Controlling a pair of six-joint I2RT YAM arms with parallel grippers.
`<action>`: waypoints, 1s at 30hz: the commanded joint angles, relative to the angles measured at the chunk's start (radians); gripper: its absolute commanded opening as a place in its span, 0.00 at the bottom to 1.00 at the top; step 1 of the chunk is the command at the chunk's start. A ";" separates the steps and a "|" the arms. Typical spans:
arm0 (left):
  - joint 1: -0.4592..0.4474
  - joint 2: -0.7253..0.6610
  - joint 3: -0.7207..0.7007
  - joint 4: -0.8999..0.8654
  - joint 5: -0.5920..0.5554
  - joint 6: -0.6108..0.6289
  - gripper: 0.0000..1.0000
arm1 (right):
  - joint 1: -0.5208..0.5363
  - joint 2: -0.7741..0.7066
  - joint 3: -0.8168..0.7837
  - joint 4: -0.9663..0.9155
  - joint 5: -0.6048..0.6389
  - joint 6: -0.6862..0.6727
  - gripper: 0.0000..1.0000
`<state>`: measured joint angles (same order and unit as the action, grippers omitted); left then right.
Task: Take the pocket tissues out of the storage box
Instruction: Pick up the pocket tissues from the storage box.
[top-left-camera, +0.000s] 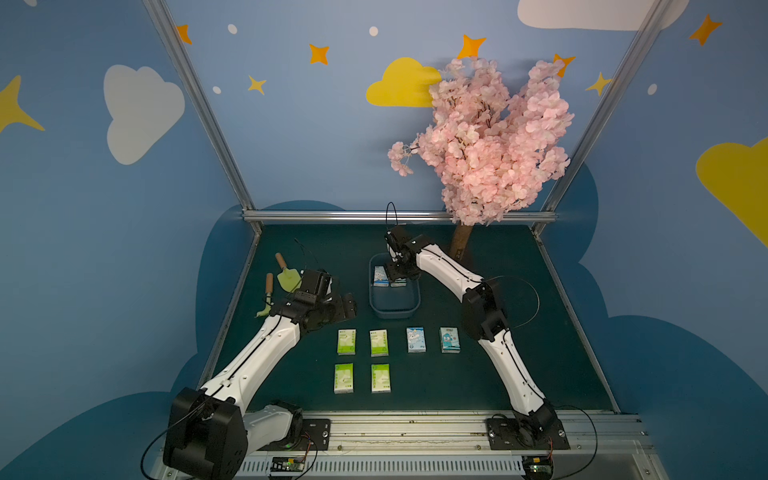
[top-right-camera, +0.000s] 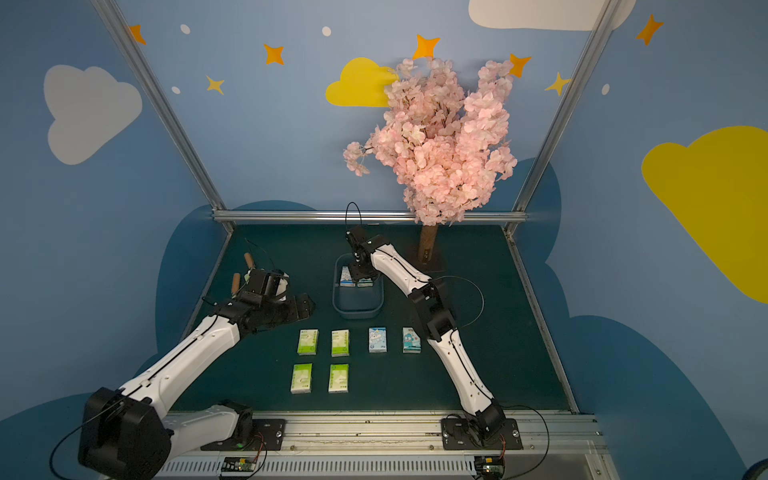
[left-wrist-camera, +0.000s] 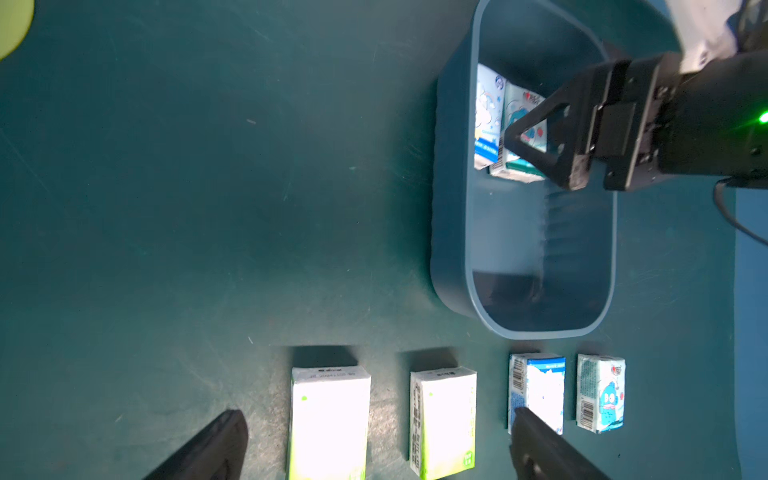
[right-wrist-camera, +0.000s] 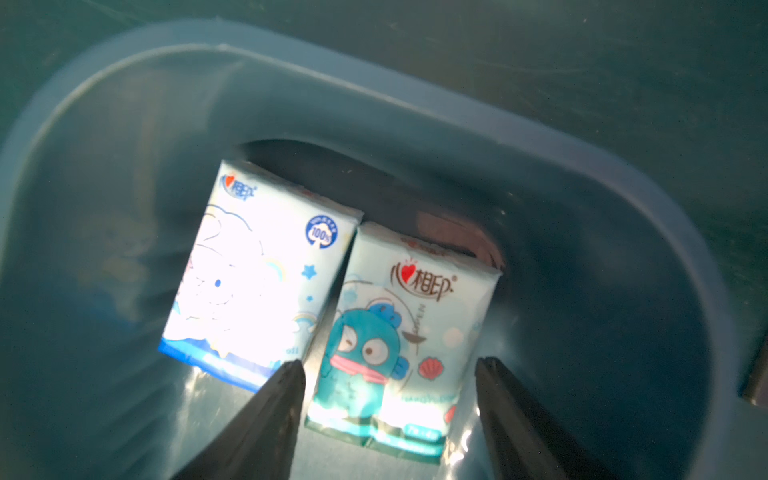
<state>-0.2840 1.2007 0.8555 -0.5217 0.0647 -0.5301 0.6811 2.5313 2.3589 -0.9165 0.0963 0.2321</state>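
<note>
A: Surface: dark green mat (top-left-camera: 478, 382). Room: blue walls (top-left-camera: 291, 145), painted clouds and stars; pink blossom tree (top-left-camera: 490, 145)

B: Writing: "100%" badge on white-cartoon packet (right-wrist-camera: 257, 282); red-heart logo on fish packet (right-wrist-camera: 399, 332). Both lie in storage box (top-left-camera: 395, 313); six pocket tissues (top-left-camera: 379, 343) on mat

A: Right gripper (right-wrist-camera: 389, 365) jaws apart, astride fish packet. Left gripper (left-wrist-camera: 376, 415) jaws spread wide above mat

A storage box (top-right-camera: 357, 311) is shown on a green table (top-right-camera: 478, 365), two pocket tissues (top-right-camera: 345, 276) inside beneath the right gripper (top-right-camera: 356, 279); six more packets (top-right-camera: 340, 343) are laid out nearby.
</note>
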 joint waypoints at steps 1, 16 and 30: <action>0.005 0.006 0.025 0.009 0.009 0.013 1.00 | -0.005 0.002 0.006 -0.019 -0.003 0.015 0.72; 0.010 0.024 0.035 0.006 0.007 0.013 1.00 | -0.005 0.058 0.021 -0.084 0.091 -0.019 0.67; 0.012 0.046 0.047 0.005 0.019 0.007 1.00 | -0.003 0.060 0.018 -0.138 0.122 -0.003 0.70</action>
<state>-0.2760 1.2438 0.8738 -0.5175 0.0723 -0.5270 0.6823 2.5561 2.3718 -1.0035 0.2214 0.2070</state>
